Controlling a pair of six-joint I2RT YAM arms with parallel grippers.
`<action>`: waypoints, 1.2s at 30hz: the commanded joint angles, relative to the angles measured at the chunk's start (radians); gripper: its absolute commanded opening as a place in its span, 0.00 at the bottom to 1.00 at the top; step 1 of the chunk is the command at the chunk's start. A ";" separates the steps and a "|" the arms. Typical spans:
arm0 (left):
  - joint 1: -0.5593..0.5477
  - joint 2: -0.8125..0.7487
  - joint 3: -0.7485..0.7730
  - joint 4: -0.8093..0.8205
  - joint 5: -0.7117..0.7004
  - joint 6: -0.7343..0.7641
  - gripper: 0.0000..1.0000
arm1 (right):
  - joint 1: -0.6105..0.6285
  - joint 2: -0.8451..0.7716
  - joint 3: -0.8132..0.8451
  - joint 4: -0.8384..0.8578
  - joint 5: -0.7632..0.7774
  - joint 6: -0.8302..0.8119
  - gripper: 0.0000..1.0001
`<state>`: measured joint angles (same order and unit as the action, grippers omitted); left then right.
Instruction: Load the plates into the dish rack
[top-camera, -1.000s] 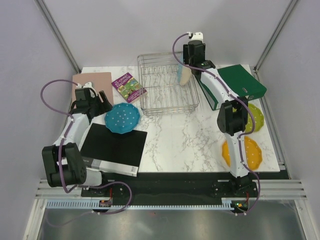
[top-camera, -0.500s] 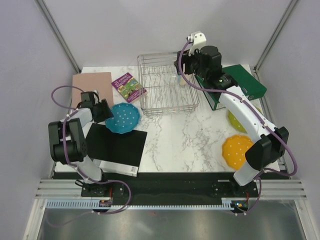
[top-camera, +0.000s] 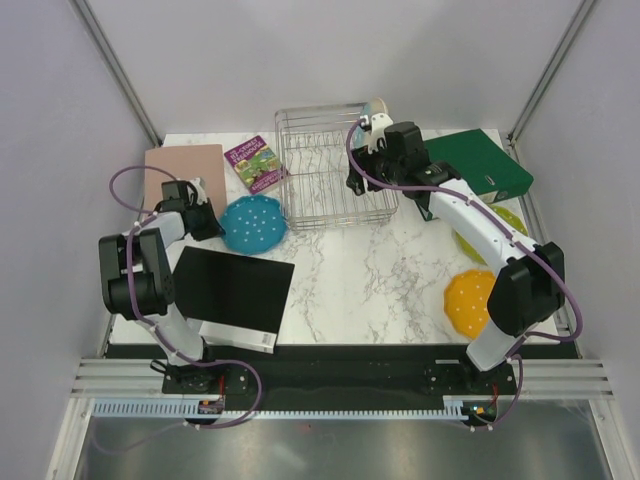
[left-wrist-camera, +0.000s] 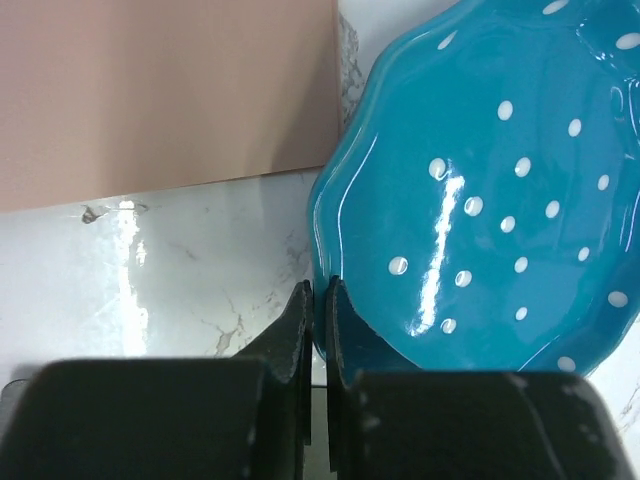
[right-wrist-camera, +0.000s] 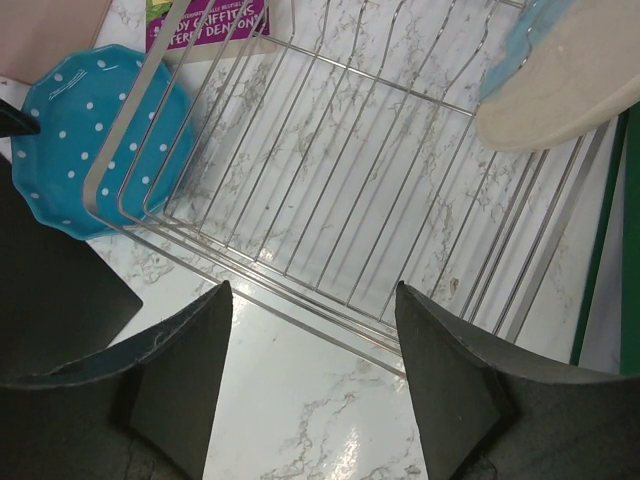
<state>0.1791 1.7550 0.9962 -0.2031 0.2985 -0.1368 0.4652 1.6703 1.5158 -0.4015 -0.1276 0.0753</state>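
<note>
Top external view shows that the right pincer (top-camera: 357, 183) has pulled back to the near right corner of the dish rack (top-camera: 283, 170). A second ago it held the cream-and-blue plate (right-wrist-camera: 565, 85) over the far side of the rack. Now that plate stands on its edge in the far right corner of the rack, and nothing holds it. So one plate looks loaded and three are left to go.

The blue dotted plate (left-wrist-camera: 480, 200) has also slid a little nearer to the rack. The book (top-camera: 258, 163) beside it has moved a bit toward the back.

The right pincer is wide open. It holds nothing and hangs above the rack's near rim.

The left pincer (left-wrist-camera: 320, 290) is almost closed, with only a thin crack between its fingers. It nips the rim of the blue dotted plate. That plate sits on the counter (top-camera: 370, 280), just left of the rack and near the pink board (top-camera: 183, 165). It looks like the next plate to go in.

The orange plate (top-camera: 470, 300) and the green plate (top-camera: 510, 230) lie on the right side of the counter, apart from the rack. The right arm hides part of the green one.
</note>
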 joint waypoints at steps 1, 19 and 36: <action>0.034 -0.081 0.042 -0.007 0.001 0.097 0.02 | 0.001 0.012 0.027 0.006 -0.049 0.012 0.74; 0.172 -0.371 0.274 -0.358 0.505 0.146 0.02 | -0.014 0.176 0.198 -0.036 -0.608 0.032 0.78; 0.181 -0.365 0.375 -0.418 0.637 0.043 0.02 | 0.009 0.462 0.360 0.432 -0.940 0.547 0.78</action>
<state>0.3569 1.4273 1.3006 -0.6567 0.8188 -0.0139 0.4564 2.0975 1.7733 -0.1253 -1.0039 0.5175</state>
